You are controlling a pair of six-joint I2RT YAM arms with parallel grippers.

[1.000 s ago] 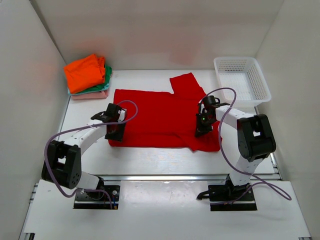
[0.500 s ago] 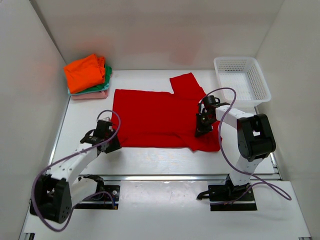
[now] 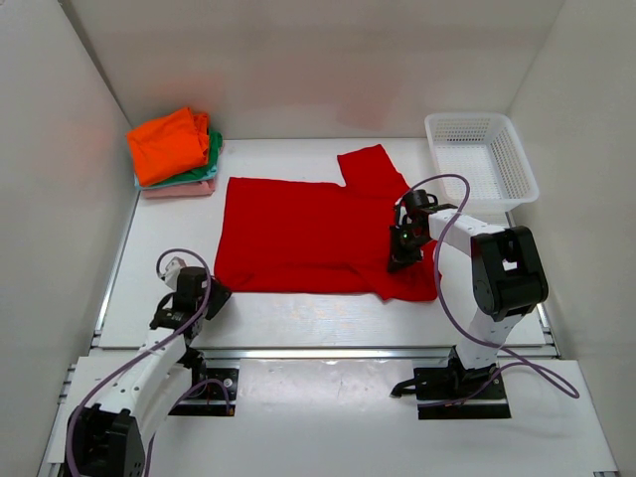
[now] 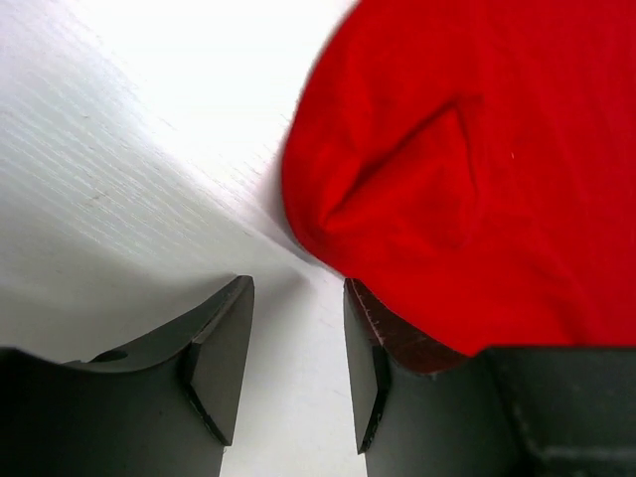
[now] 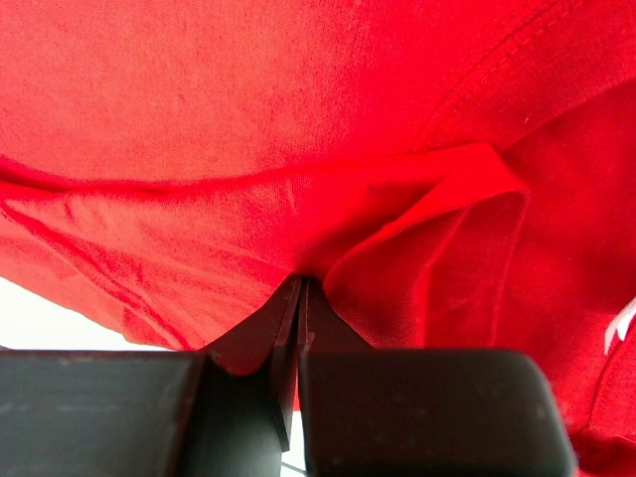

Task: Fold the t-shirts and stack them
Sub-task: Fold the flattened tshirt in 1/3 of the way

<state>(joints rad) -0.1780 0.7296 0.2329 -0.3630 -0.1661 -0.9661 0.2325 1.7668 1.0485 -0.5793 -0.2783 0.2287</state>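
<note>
Setting: you are working in a robotics lab cell, a boxed-in test bench.
Enclosure: plain white walls (image 3: pixel 60 199) close in your tabletop (image 3: pixel 298 318) on the left, back and right.
Arms: your left arm (image 3: pixel 149 358) and right arm (image 3: pixel 497 278) are bolted to black base plates (image 3: pixel 189 393) at the near edge.
Framing: a metal rail (image 3: pixel 328 352) runs along the front of the tabletop.
Wiring: purple cables (image 3: pixel 442 288) loop openly along both arms.
Objects: the white surface carries a red t-shirt (image 3: pixel 308 234) spread flat, a stack of folded t-shirts (image 3: pixel 174 149) in the far left corner and a white mesh basket (image 3: pixel 480 159) in the far right corner.
</note>
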